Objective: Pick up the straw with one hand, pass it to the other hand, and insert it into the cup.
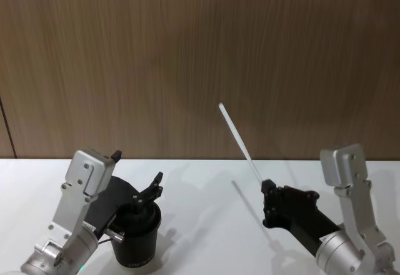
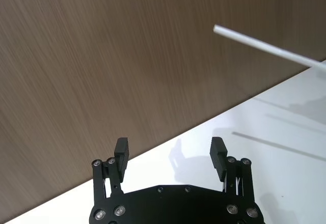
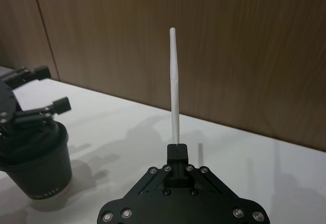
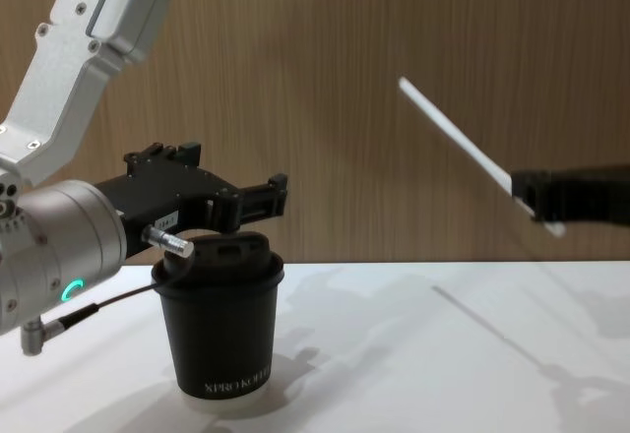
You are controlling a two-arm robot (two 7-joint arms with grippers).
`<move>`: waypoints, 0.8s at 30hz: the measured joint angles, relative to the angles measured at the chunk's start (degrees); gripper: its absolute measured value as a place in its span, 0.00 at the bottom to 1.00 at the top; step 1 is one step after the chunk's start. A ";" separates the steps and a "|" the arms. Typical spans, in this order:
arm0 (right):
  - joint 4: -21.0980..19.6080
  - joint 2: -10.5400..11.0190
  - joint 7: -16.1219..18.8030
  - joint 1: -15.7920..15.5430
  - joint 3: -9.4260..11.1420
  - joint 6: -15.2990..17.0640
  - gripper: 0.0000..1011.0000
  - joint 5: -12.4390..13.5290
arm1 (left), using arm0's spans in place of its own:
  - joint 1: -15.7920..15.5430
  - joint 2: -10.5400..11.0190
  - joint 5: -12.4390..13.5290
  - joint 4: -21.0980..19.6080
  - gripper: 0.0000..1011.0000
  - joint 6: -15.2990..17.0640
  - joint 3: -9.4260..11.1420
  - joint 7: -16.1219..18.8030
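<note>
**Left gripper** (image 2: pixel 170 147): black, with a small white label and a silver plug. It hangs directly over the cup, just above the lid; whether it touches the lid cannot be told. Its two fingers (image 2: pixel 122 147) are spread wide apart with nothing between them. In the chest view one fingertip reaches past the cup's right side.

**Cup** (image 4: pixel 224 340): small, black paper, with a black domed lid and white lettering near the base. It stands upright on the white table (image 1: pixel 206 237), in front of a brown wood-panel wall (image 1: pixel 200 50).

**Straw** (image 1: pixel 239 140): thin, straight and white. It is in the air well to the right of the cup, clear of the table, and apart from the cup and the left gripper. It is gripped near its lower end, and most of its length stands free above the fingers. In the chest view a short stub shows below them. The long axis is tilted, not upright: it runs from the gripped low end on the right up to a free top end that leans left, toward the cup's side. That top end is higher than the cup's lid.

**Right gripper** (image 3: pixel 177 150): plain black on a silver round wrist, well to the right of the cup and raised off the table. Its fingers are pressed together, pinching the straw's lower part.
</note>
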 joint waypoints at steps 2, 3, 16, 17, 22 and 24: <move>-0.02 0.13 1.52 0.00 0.21 -2.40 0.00 1.16 | 0.00 0.00 0.00 0.00 0.99 0.00 0.00 0.00; -0.02 0.17 1.98 0.00 0.28 -2.86 0.00 1.41 | 0.00 0.00 0.00 0.00 0.99 0.00 0.00 0.00; 2.55 1.16 12.09 2.17 0.65 -15.21 0.00 7.51 | 0.00 0.00 0.00 0.00 0.99 0.00 0.00 0.00; 2.72 1.20 12.73 2.33 0.62 -15.95 0.00 7.83 | 0.00 0.00 0.00 0.00 0.99 0.00 0.00 0.00; 5.37 1.49 16.97 4.61 0.12 -20.36 0.00 9.85 | 0.00 0.00 0.00 0.00 0.99 0.00 0.00 0.00; 6.72 1.53 18.65 5.81 -0.18 -21.97 0.00 10.57 | 0.00 0.00 0.00 0.00 0.99 0.00 0.00 0.00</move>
